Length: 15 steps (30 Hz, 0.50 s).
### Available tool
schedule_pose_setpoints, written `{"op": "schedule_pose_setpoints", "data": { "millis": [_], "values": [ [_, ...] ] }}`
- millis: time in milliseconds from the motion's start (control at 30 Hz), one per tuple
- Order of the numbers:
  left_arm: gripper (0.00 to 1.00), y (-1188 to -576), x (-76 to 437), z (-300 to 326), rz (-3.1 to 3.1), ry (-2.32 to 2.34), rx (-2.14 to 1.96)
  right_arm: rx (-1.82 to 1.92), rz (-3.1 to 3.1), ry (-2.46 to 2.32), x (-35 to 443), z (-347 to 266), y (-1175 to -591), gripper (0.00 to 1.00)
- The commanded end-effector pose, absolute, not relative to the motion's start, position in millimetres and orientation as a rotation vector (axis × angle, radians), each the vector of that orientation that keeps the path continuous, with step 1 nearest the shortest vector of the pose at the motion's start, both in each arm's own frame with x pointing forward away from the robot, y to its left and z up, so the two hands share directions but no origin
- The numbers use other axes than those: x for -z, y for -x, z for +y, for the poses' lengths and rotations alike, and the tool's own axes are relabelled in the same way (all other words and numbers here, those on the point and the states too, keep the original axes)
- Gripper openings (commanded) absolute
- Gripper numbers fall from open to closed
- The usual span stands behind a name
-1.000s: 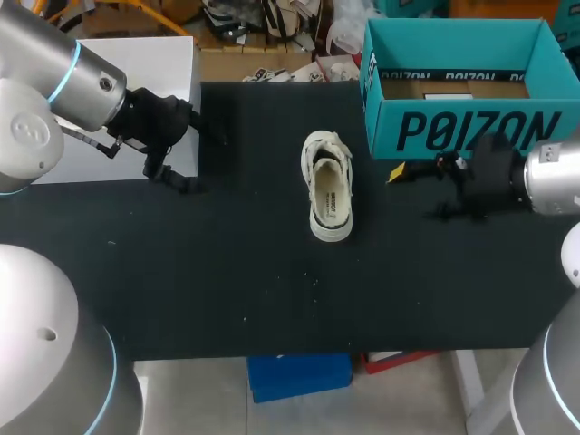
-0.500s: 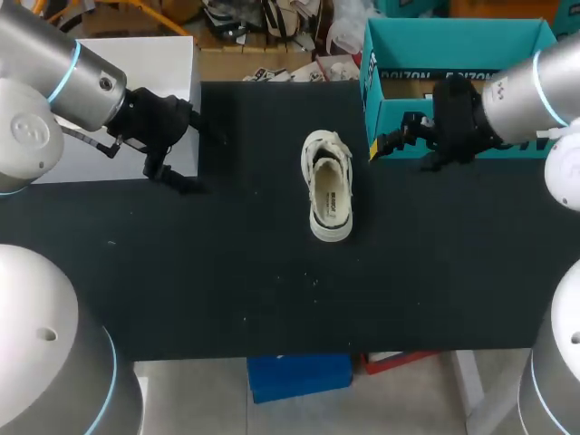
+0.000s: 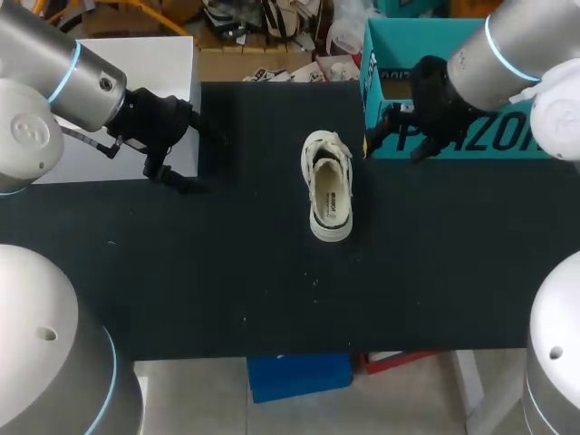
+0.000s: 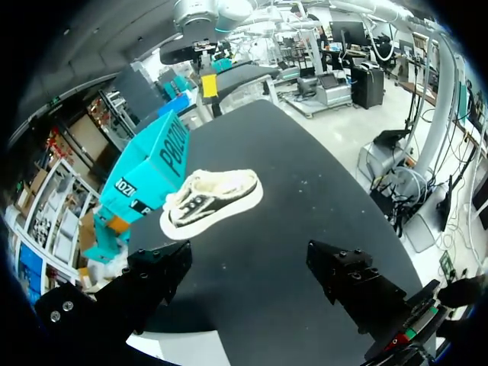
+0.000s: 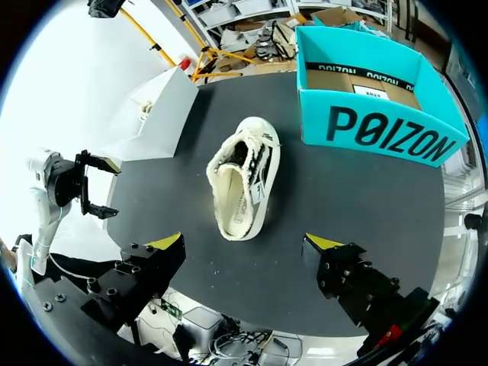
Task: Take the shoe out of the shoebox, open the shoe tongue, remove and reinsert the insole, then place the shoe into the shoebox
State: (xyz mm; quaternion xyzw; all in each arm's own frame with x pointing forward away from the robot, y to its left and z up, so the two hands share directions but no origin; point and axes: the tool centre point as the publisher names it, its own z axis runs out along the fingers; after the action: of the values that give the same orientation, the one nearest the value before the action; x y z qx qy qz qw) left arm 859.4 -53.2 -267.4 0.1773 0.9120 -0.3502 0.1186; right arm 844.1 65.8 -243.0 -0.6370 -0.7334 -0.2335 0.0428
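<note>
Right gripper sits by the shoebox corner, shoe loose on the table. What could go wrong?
1. Right gripper, open, hangs close to the shoebox corner; swinging toward the shoe might clip the box.
2. Left gripper is far off at the table's left, so nothing braces the shoe; a one-handed pull may drag it.

1. The shoe (image 3: 327,186) is seen to be of cream fabric, with a fleecy, rough lining and a smooth pale sole rim.
2. The shoebox (image 3: 408,41) is made of matt teal card outside; bare brown card is shown on its floor.
3. The table (image 3: 272,290) is covered in a matt black, faintly speckled surface.
4. The left arm (image 3: 54,63) and right arm (image 3: 507,54) are clad in smooth, satin silver-grey shells.
5. The fingers (image 5: 145,278) of the right gripper (image 5: 244,242) are finished in matt black.
</note>
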Motion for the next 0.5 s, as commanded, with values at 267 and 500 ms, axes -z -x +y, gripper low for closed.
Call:
{"op": "schedule_pose_setpoints", "data": {
  "millis": [267,500],
  "values": [
    [1.0,-858.2,267.9,-53.1,2.664,-0.517,1.021,0.595,-2.378,1.976,267.5,89.4,-877.4,0.86],
    [1.0,-858.2,267.9,-53.1,2.664,-0.517,1.021,0.565,-2.35,1.994,295.6,102.2,-891.7,0.45]
  ]
}}
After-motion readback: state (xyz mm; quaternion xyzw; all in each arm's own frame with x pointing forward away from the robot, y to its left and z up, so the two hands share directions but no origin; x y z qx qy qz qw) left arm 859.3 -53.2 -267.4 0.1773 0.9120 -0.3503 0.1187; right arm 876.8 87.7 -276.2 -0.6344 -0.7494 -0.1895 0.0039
